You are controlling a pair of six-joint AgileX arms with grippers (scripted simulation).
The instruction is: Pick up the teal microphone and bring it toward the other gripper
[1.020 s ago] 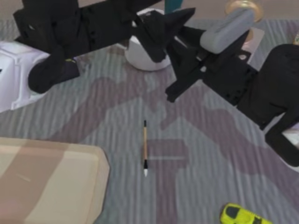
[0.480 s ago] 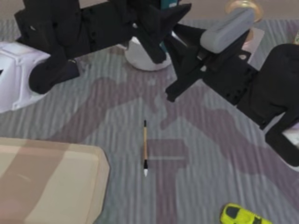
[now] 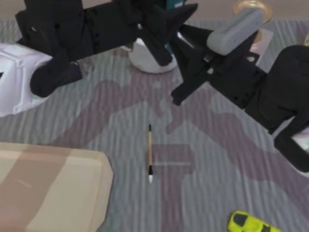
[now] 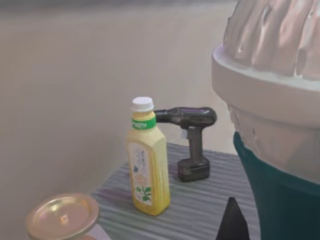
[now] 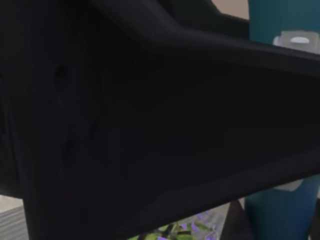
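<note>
Your left gripper (image 3: 166, 29) holds the teal microphone (image 4: 280, 150) clamped, raised at the table's far edge. Your right gripper (image 3: 186, 72) sits just beside it; you cannot tell its jaws' state.

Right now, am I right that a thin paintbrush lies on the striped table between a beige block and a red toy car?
Not quite: the toy car is yellow, not red, as the top view shows. The paintbrush does lie on the striped table, with the beige block at its left.
</note>
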